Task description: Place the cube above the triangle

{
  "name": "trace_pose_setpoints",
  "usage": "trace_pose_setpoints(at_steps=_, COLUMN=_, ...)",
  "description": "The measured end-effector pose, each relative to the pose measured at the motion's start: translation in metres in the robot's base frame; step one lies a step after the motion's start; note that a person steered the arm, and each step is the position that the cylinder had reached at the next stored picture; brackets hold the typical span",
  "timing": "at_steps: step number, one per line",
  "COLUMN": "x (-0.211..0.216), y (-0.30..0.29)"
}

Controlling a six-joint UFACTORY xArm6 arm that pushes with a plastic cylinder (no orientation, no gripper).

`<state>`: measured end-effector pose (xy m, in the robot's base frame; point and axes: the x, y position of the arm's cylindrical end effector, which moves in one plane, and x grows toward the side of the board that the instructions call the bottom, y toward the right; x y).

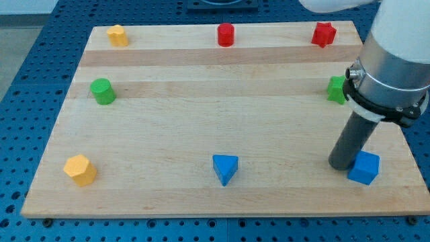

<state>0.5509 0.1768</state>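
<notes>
Left to right on the counter (201, 121): yellow block (117, 35) at the view's top left, green cylinder (103, 91) below it, a second yellow block (80, 169) at the bottom left. None of these are near the working area.

Blue triangle (226, 168) is seen at bottom centre, apex toward the view's bottom. Red cylinder (226, 34) sits far above it at the top edge; the lane between them is free.

Blue cube (364, 167) lies at the bottom right. The tip (342, 165) is planted just beside its left face, possibly touching; contact cannot be confirmed. No jaws on this tool, just a plain rod, nothing held.

Key relation: the tip is on the cube's left, the triangle further left. A leftward push is judged to need the tip relocated to the cube's right side.

Green block (336, 89), partly hidden by the arm, and red block (324, 33) are above, clear of the path.
</notes>
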Motion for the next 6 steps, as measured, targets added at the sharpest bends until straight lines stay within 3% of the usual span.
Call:
trace_pose_setpoints(at_steps=2, x=0.002, y=-0.017)
trace_pose_setpoints(at_steps=4, x=0.049, y=-0.049)
trace_pose_setpoints(at_steps=6, x=0.063, y=0.017)
